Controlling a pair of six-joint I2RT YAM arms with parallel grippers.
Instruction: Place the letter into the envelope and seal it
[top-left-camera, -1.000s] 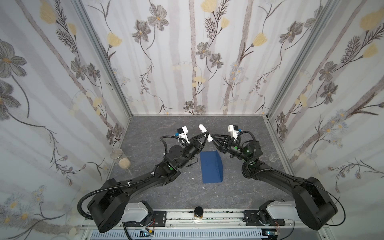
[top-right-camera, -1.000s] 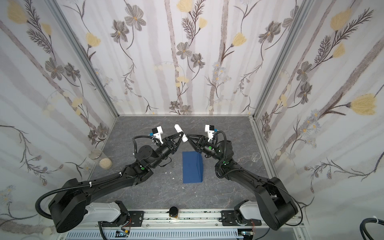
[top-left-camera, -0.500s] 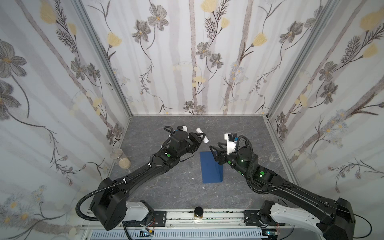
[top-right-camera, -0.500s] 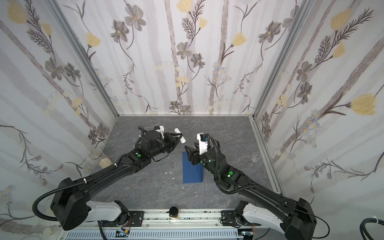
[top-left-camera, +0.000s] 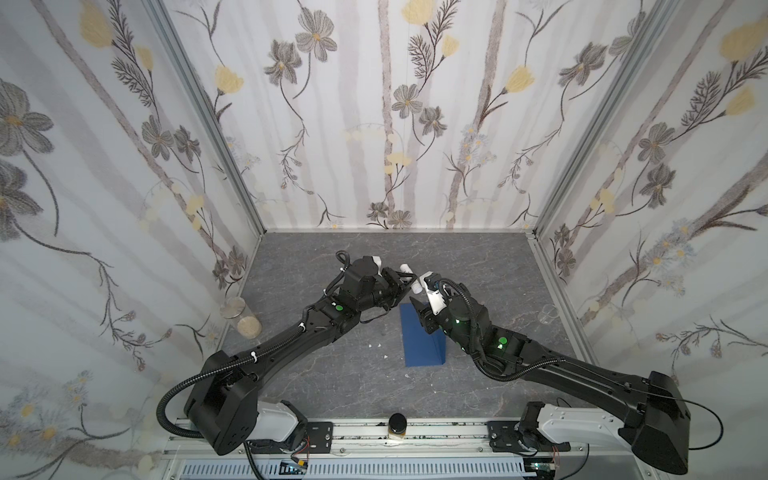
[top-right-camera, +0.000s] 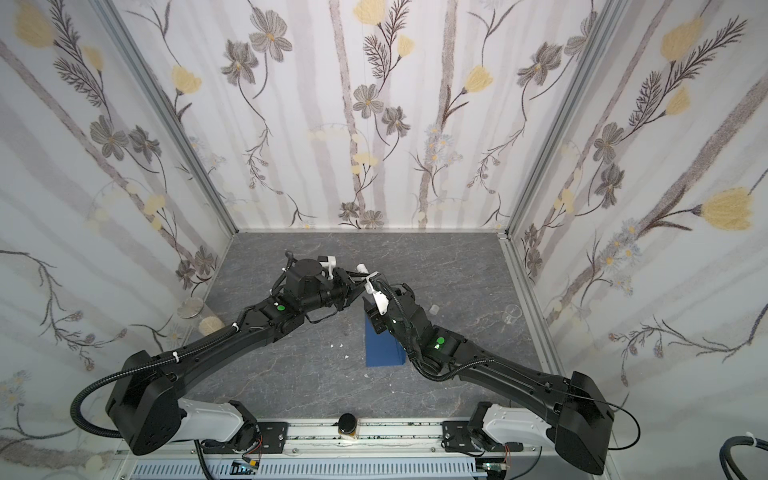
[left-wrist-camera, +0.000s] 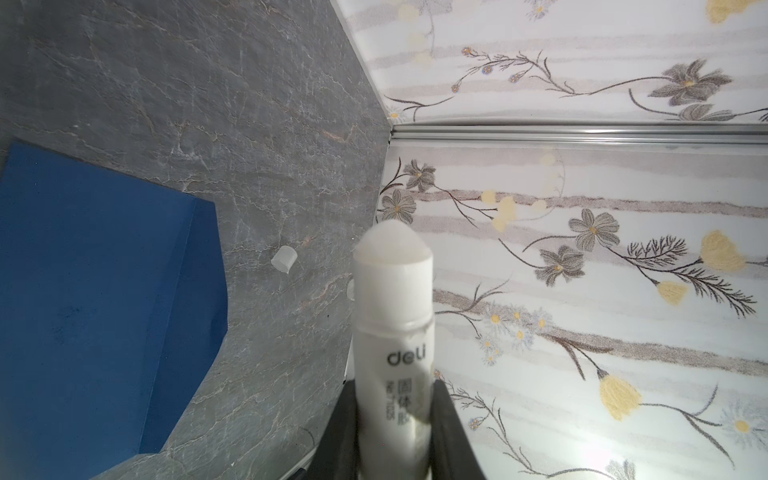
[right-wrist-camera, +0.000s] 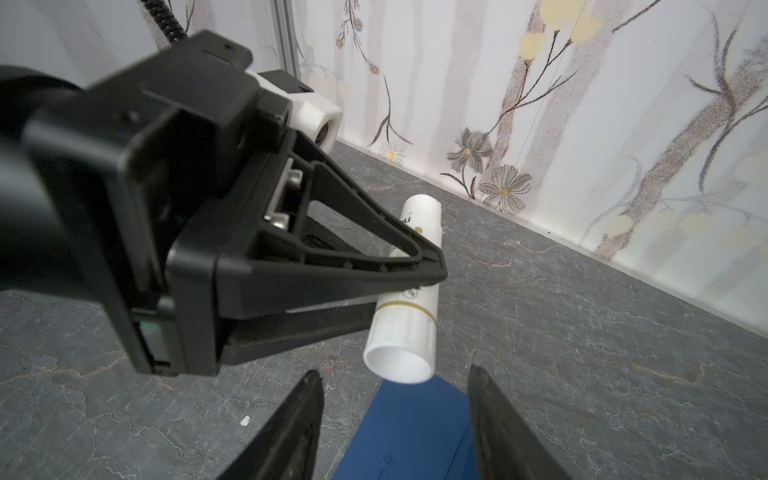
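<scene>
Envelope (top-left-camera: 419, 344): dark blue, lying flat on the grey table (top-left-camera: 332, 374), mid-floor between the two arms; seen in both top views.
Flap: in the left wrist view it appears unfolded along one long edge, pointed, not yet stuck down.
Letter: not in sight anywhere; judged to be already inside the envelope, though the pictures cannot confirm it.
Glue stick (left-wrist-camera: 392, 316): white tube, uncapped, glue tip exposed, held off the table near the envelope's far end.
Left gripper (left-wrist-camera: 392, 399): pinching the glue stick across its body.
Right gripper (right-wrist-camera: 395, 390): fingers spread, empty, hovering over the envelope just beside the tube's base end, apparently clear of both.
Cap (left-wrist-camera: 284, 258): small, translucent, loose on the table near the flap side.
Progress: letter judged inserted; sealing has got only as far as uncapping.
Remaining: glue onto the flap, then the flap folded over and pressed.
Markings: "deli" printed on the tube; below it Chinese characters and a number, too small to read with certainty; a gold band rings the tube near its base.
Surroundings: white scraps (top-left-camera: 376, 345) on the table beside the envelope; flowered wall panels on three sides.
</scene>
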